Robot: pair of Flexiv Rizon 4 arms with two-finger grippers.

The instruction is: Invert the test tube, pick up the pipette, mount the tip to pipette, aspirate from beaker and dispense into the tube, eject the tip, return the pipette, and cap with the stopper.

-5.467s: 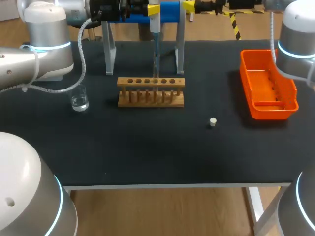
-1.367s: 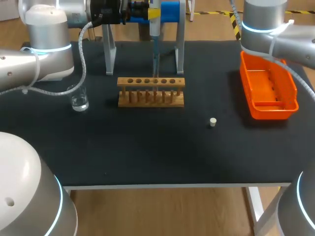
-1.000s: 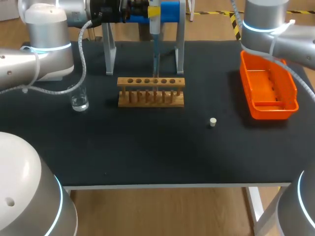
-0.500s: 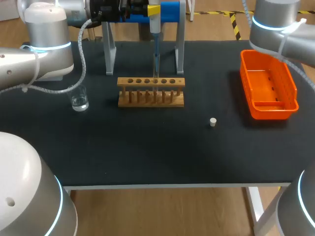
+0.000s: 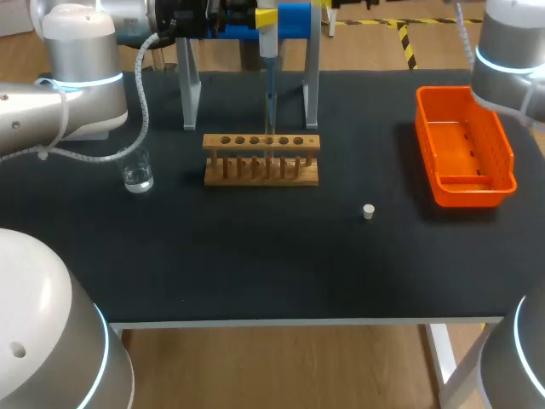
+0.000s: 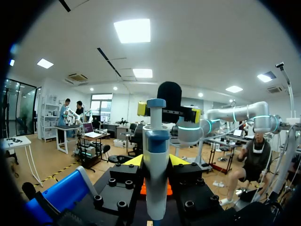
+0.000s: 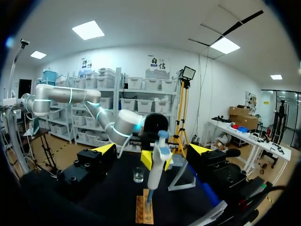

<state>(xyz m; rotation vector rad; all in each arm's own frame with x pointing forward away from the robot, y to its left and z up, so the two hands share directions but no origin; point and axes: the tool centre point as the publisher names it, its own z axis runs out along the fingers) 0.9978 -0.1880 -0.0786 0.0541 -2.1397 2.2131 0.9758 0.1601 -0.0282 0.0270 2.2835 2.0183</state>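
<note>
Left gripper (image 6: pixel 157 161) clamps the pipette (image 6: pixel 156 141), rack (image 5: pixel 261 162) beneath it, seemingly dispensing; right gripper (image 7: pixel 151 150) gapes empty; stopper (image 5: pixel 368 211) awaits capping

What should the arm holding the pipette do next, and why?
Probably lift the pipette straight up, clear of the wooden rack. The left gripper grips it, its thin tip reaches down to a rack hole, and the orange tray, likely for ejected tips, sits off to the right.

The rack (image 5: pixel 261 159) stands mid-tabletop (image 5: pixel 255 273) under the pipette (image 5: pixel 268 43), the beaker (image 5: pixel 137 173) to its left. The stopper (image 5: pixel 368 212) lies nearer, to its right; the bin (image 5: pixel 464 146) sits farther right.
</note>
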